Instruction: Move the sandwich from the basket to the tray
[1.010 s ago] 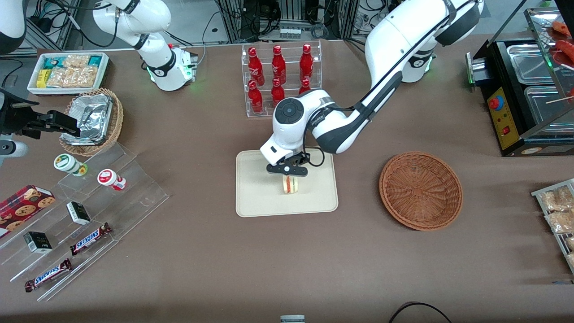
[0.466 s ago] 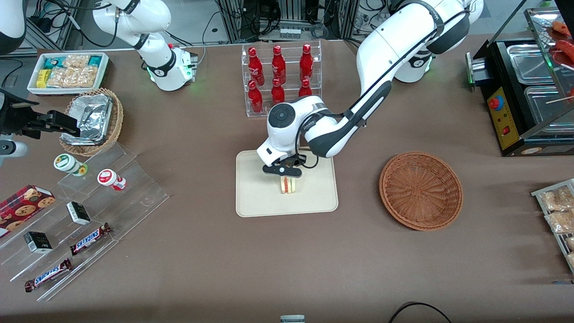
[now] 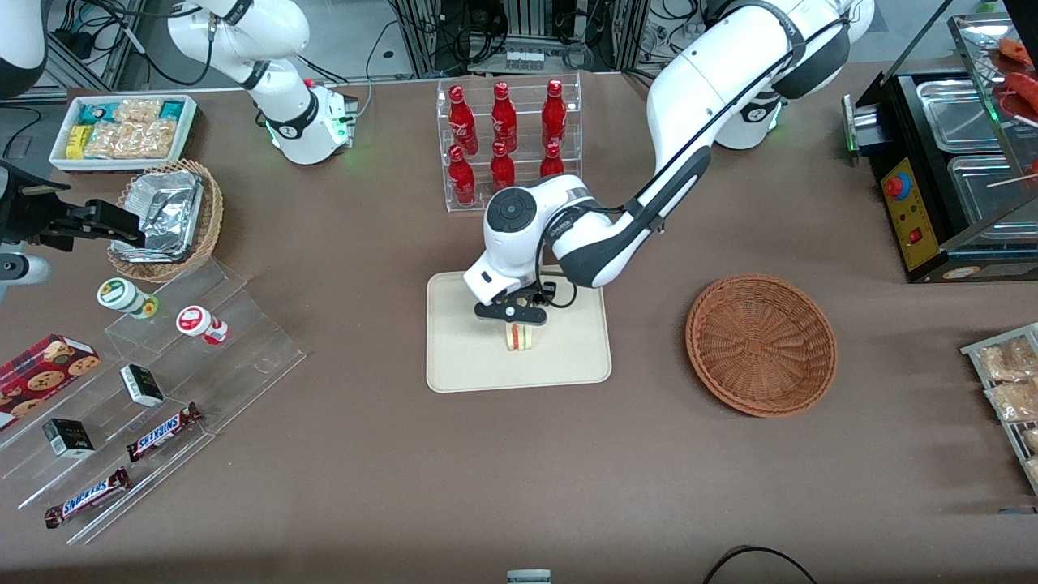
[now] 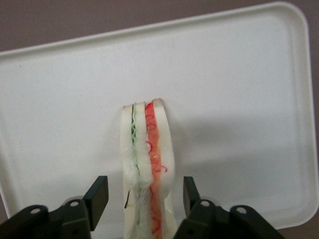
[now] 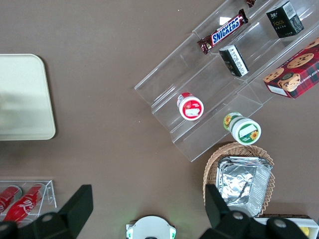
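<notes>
Sandwich (image 3: 519,337) is seen standing on its edge on the cream tray (image 3: 462,365), near the tray's middle, with its red and green filling layers facing up toward the wrist camera. The pincer (image 4: 144,196) is spread apart around it: in the wrist view a finger (image 4: 97,194) is seen on each side of the bread, with a visible gap between each pad and the crust, so nothing is gripped. From the front the pincer (image 3: 511,315) is placed just above the sandwich, over the part of the tray farther from the camera.

The reddish-brown wicker basket (image 3: 761,345) is found empty, well apart from the tray toward the working arm's end of the desk (image 3: 519,470). The placing step is judged to be as good as done; only the retreat is left.

Here the risk is judged to lie. A wedge balanced on a thin edge can be tipped easily, and it could be knocked flat if a finger is dragged sideways against the bread while the arm is lifted. The clear wrap could also be snagged on a pad and the sandwich carried up or pulled toward the rim. A straight upward retreat is called for.
</notes>
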Controlling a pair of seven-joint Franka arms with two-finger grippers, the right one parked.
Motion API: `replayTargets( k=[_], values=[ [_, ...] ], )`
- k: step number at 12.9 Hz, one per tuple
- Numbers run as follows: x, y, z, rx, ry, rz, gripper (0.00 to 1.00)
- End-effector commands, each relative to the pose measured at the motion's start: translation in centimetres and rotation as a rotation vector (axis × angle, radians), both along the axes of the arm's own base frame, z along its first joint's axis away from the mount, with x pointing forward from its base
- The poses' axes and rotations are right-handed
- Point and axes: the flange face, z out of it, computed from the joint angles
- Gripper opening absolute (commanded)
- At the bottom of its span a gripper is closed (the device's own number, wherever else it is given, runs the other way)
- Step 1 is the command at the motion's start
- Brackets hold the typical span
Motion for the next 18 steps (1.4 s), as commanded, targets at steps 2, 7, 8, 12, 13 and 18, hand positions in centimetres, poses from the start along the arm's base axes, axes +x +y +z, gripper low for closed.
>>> replayTargets(
  k=[2, 7, 8, 12, 13, 18],
  values=[
    [3.6, 4.3, 9.4, 0.02, -0.098, 0.091, 1.0],
    [5.3, 13.2, 21.3, 0.057, -0.053, 0.233, 1.0],
    [5.3, 15.4, 23.6, 0.056, -0.035, 0.211, 1.0],
    [6.4, 26.7, 29.6, 0.087, 0.061, 0.143, 1.0],
    [6.4, 29.3, 30.8, 0.078, 0.08, 0.113, 1.0],
    [5.8, 34.6, 31.2, 0.107, 0.105, 0.056, 1.0]
  ],
)
